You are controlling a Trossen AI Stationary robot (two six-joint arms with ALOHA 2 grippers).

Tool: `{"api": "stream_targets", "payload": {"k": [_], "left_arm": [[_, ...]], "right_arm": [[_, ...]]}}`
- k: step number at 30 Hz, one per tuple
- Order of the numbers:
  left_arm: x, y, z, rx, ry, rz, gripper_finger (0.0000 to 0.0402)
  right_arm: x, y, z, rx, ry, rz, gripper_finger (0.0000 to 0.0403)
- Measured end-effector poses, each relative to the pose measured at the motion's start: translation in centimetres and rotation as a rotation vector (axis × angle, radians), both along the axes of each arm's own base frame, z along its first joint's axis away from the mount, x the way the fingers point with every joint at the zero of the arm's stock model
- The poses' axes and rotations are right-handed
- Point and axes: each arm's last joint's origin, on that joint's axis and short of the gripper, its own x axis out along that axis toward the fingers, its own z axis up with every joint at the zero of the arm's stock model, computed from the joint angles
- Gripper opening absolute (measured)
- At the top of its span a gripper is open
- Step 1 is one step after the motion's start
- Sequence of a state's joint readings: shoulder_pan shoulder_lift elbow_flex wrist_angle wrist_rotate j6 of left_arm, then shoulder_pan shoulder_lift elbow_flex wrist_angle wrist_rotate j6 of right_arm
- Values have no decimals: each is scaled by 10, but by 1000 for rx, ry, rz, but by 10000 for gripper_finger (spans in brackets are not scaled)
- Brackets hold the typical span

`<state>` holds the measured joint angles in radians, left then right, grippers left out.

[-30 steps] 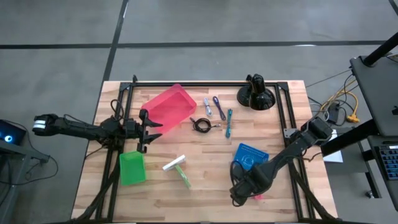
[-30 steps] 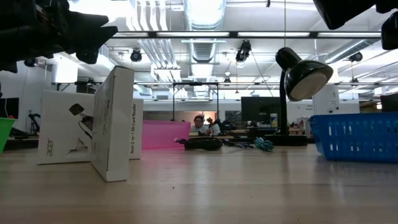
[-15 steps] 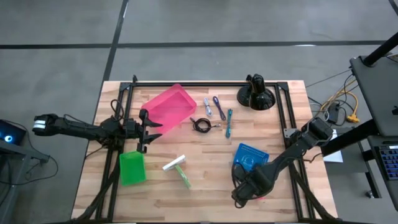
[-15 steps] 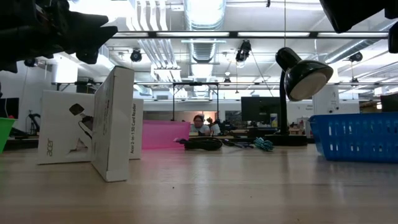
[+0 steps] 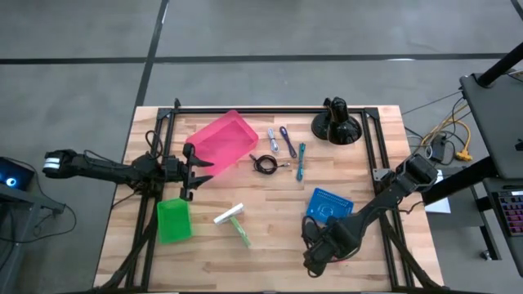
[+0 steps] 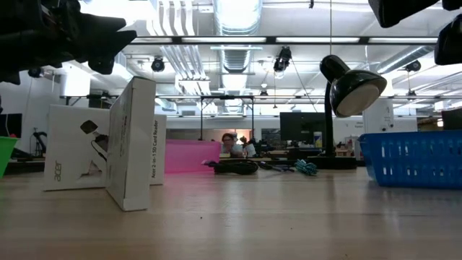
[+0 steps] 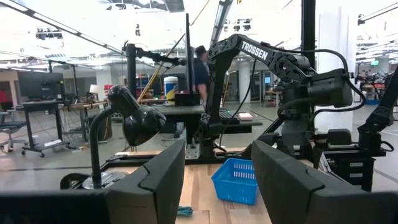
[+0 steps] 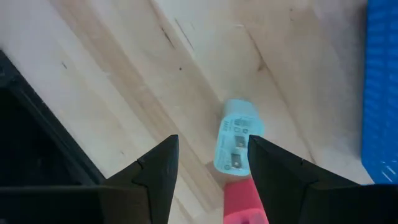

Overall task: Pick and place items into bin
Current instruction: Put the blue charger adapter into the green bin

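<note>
Right claw (image 8: 208, 165) slightly lower now, fingers spread above glossy rounded teal block (image 8: 237, 135) on wood-grain table (image 8: 124, 74)

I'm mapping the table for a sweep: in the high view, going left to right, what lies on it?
Green bin → pink bin → black coiled cable → teal stick → blue basket.

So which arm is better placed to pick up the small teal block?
The right. Its claw hangs open directly over the teal block, beside the blue bin. The left claw waits far off, by the pink bin.
</note>
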<state>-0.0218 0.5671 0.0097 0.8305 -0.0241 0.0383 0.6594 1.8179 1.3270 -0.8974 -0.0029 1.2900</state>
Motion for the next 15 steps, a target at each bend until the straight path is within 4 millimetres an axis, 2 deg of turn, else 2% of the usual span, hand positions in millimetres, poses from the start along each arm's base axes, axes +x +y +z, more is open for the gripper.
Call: {"api": "stream_targets", "payload": {"k": [15], "left_arm": [[0, 0, 0, 0, 0, 0, 171]], "right_arm": [[-5, -4, -9, -49, 18, -22, 246]]}}
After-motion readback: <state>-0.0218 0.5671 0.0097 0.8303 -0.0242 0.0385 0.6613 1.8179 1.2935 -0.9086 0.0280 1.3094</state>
